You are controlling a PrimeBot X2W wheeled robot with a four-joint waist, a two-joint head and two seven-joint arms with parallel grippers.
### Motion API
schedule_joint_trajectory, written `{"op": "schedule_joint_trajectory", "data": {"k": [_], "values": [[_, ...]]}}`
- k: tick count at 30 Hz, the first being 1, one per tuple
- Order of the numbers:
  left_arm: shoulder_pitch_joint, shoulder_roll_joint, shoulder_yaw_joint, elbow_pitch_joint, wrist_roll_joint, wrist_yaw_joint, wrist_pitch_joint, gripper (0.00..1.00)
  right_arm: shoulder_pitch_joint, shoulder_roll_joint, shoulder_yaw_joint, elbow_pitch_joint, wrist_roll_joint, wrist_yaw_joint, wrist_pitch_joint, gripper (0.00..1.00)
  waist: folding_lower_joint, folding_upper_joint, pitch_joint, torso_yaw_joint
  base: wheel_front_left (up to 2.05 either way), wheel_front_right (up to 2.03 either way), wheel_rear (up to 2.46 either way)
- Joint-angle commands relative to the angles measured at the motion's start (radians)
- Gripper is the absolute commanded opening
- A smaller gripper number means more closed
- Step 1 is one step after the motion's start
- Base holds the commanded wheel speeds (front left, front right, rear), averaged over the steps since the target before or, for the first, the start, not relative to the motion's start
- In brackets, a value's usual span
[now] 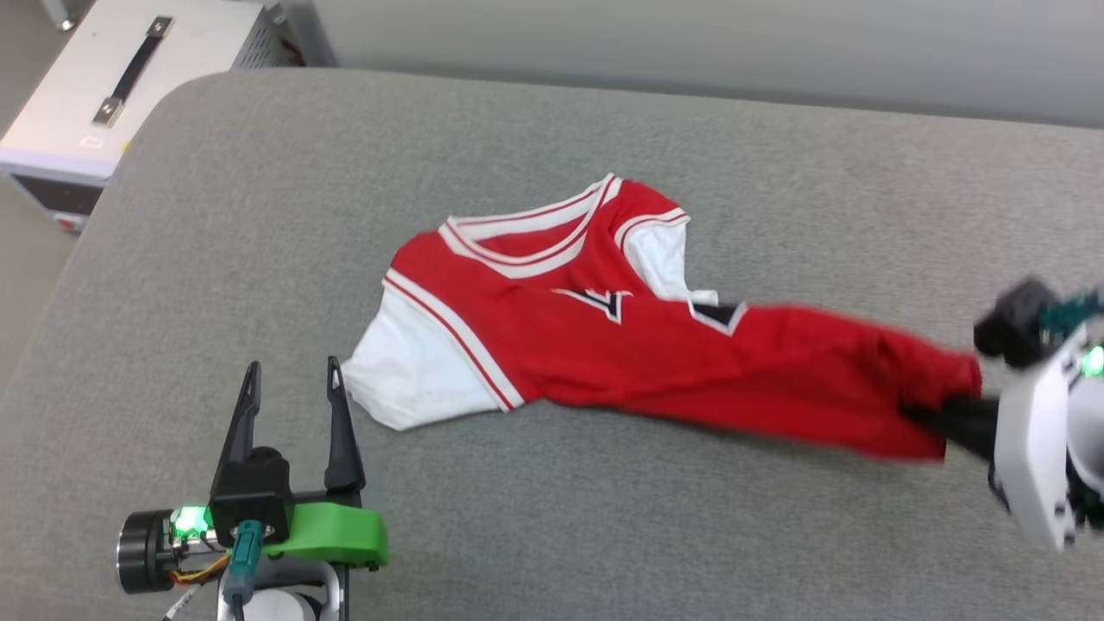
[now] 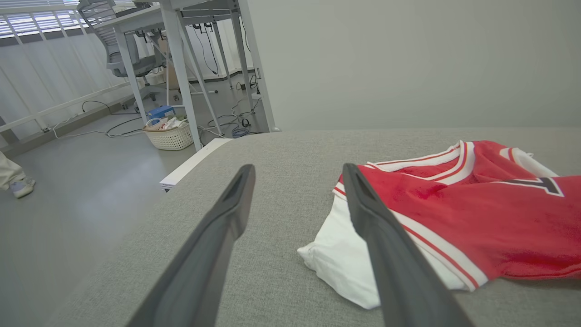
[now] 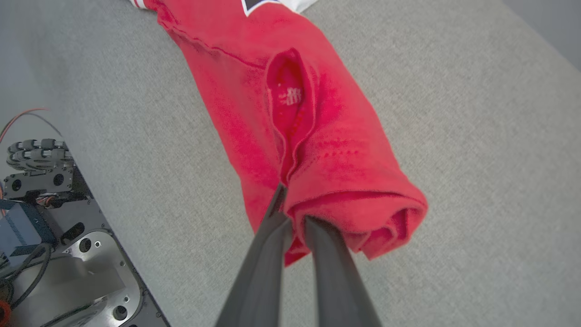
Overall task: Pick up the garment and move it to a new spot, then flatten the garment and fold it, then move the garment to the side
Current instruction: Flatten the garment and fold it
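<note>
The garment point(image 1: 604, 345), a red shirt with white sleeves, striped trim and black letters, lies stretched across the grey padded table point(image 1: 259, 216), collar toward the back. My right gripper point(image 1: 936, 414) is shut on the garment's bunched hem at the right; in the right wrist view the red cloth point(image 3: 317, 136) is pinched between the fingertips point(image 3: 290, 213) and lifted into a roll. My left gripper point(image 1: 293, 371) stands open just left of the white sleeve point(image 2: 336, 263), which lies beside its right finger point(image 2: 376, 227). Nothing is between its fingers.
A white case with a black handle point(image 1: 129, 78) stands off the table's back left. On the floor beyond the table's edge are desk legs point(image 2: 181, 72), a white basket point(image 2: 170, 134), cables, and a person's foot point(image 2: 18, 186). The robot's base point(image 3: 54, 236) lies below the table's near edge.
</note>
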Motion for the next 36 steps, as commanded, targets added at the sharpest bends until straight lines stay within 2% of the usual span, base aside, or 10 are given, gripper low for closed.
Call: {"op": "schedule_joint_trajectory", "data": {"k": [1,8,16,17,18,19,27,28,31,36], "values": [[0.018,0.006,0.003,0.004,0.007,-0.003,-0.006,1.00,0.066,-0.009,-0.005,-0.009,0.022,-0.001,-0.014,0.00,0.0000,-0.0001,-0.051,-0.051,0.00,0.00,0.00],[0.035,0.009,0.004,0.013,0.008,-0.005,-0.006,1.00,0.385,-0.016,-0.050,0.067,0.101,-0.001,-0.101,0.00,0.0000,-0.0001,-0.066,-0.073,0.00,0.00,0.00],[0.039,0.011,0.006,0.014,0.007,-0.006,-0.006,1.00,0.633,0.074,-0.132,0.234,0.125,-0.001,-0.194,0.00,0.0000,-0.0001,-0.064,-0.084,0.00,0.00,0.00],[0.040,0.012,0.007,0.014,0.008,-0.005,-0.006,1.00,0.645,0.088,-0.153,0.250,0.116,-0.001,-0.212,0.32,0.0000,-0.0001,-0.065,-0.086,0.00,0.00,0.00],[0.041,0.012,0.007,0.015,0.008,-0.005,-0.006,1.00,0.651,0.100,-0.172,0.259,0.110,-0.001,-0.226,0.91,0.0000,-0.0001,-0.066,-0.088,0.00,0.00,0.00],[0.043,0.014,0.008,0.015,0.009,-0.004,-0.006,1.00,0.656,0.113,-0.198,0.265,0.104,-0.001,-0.245,1.00,0.0000,-0.0001,-0.067,-0.090,0.00,0.00,0.00],[0.049,0.025,0.000,0.017,0.017,-0.004,-0.006,1.00,0.658,0.124,-0.459,0.190,0.058,-0.001,-0.380,1.00,0.0000,-0.0001,-0.085,-0.090,0.00,0.00,0.00],[0.048,0.028,-0.007,0.014,0.018,-0.005,-0.006,1.00,0.653,0.109,-0.578,0.124,0.034,-0.001,-0.391,1.00,0.0000,-0.0001,-0.083,-0.079,0.00,0.00,0.00],[0.043,0.030,-0.016,0.010,0.021,-0.006,-0.006,1.00,0.639,0.100,-0.684,0.055,-0.004,-0.001,-0.367,1.00,0.0000,-0.0001,-0.075,-0.065,0.00,0.00,0.00],[0.023,0.027,-0.033,0.002,0.021,-0.004,-0.006,1.00,0.571,0.127,-0.841,-0.039,-0.114,-0.001,-0.250,1.00,0.0000,-0.0001,-0.045,-0.035,0.00,0.00,0.00]]}}
